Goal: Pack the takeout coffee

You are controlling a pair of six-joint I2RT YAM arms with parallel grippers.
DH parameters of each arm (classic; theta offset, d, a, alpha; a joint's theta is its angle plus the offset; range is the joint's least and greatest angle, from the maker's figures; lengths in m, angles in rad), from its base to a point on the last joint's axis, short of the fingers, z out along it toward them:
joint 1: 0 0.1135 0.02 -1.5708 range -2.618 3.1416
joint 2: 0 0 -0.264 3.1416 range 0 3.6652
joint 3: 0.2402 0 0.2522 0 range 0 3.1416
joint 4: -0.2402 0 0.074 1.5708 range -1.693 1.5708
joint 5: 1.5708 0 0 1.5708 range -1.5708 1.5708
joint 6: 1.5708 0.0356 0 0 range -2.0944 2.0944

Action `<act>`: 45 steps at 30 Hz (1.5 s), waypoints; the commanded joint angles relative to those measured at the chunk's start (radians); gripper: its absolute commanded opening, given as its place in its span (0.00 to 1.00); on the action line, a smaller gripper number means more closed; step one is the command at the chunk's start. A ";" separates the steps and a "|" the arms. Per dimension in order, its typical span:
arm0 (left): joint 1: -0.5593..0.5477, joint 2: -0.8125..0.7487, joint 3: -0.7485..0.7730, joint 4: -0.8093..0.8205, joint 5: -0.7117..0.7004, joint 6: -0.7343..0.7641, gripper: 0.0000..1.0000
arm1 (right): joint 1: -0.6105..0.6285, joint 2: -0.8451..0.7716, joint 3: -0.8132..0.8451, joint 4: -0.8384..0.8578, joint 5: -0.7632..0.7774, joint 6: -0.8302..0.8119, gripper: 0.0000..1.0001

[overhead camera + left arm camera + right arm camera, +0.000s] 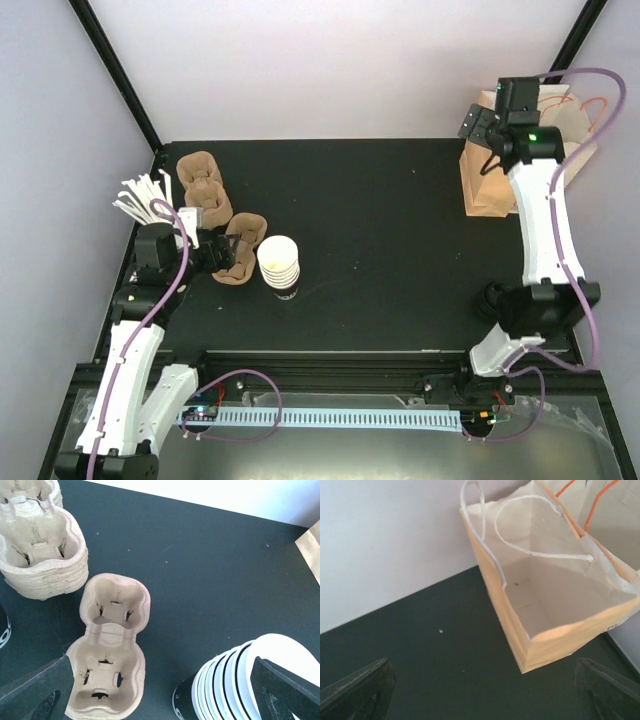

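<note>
My left gripper (160,694) hangs with its jaws spread wide and nothing between them, just left of the stack of white paper cups (280,265), the landmark here. Under that gripper a single brown pulp carrier (110,650) lies hollow side up, just beside the stack but apart from it. A pile of nested carriers (200,185) sits farther back and left of the cups. Well apart from the stack, at the table's (380,230) far right, my right gripper (482,690) hovers equally wide and empty above an upright, open brown paper bag (560,610) with white handles.
</note>
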 commanded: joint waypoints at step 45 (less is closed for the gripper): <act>-0.006 -0.003 -0.004 0.041 0.056 0.024 0.99 | 0.283 0.249 0.220 -0.292 0.056 -0.219 0.01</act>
